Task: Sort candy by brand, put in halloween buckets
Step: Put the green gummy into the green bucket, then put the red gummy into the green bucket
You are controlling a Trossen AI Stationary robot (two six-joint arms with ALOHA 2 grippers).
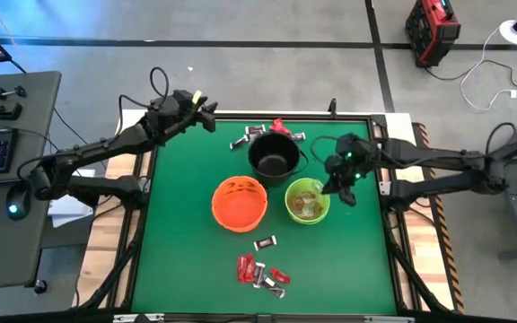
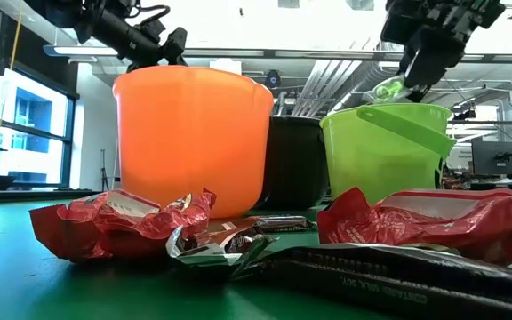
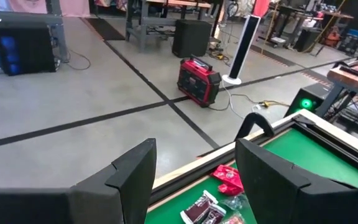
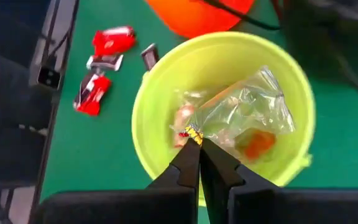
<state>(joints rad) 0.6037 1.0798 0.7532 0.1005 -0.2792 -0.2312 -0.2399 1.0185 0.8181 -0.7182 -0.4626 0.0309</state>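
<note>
Candy: wrapped sweets are lying in two loose groups on the green table (image 1: 178,260), with one pale clear-wrapped piece (image 4: 247,115) hanging over the lime green bucket (image 1: 292,193) in the right end effector (image 4: 197,146).
Buckets: three are sitting near the table's centre, the black bucket (image 1: 273,157) toward 12 o'clock, the orange bucket (image 1: 239,203) toward 7 o'clock of it and the lime green one toward 5 o'clock of it.
Right end effector: it is pinching a corner of the pale wrapper with its fingers closed together, directly above the lime green bucket's mouth.
Left end effector: its fingers (image 3: 272,174) are standing apart with nothing between them; it (image 1: 206,117) is waiting at the table's far edge, at about 10 o'clock from the black bucket.
Done so far: pale sweets are already resting on the lime green bucket's floor (image 4: 182,118); the other two buckets are empty.
Left to do: a red cluster (image 1: 260,272) at 6 o'clock of the table, one dark piece (image 1: 266,242) just beyond it, and the red and dark pieces (image 1: 251,135) behind the black bucket are all waiting unsorted.
Judgement: the sorting is looking early to midway, with the red and dark brands mostly outstanding.
</note>
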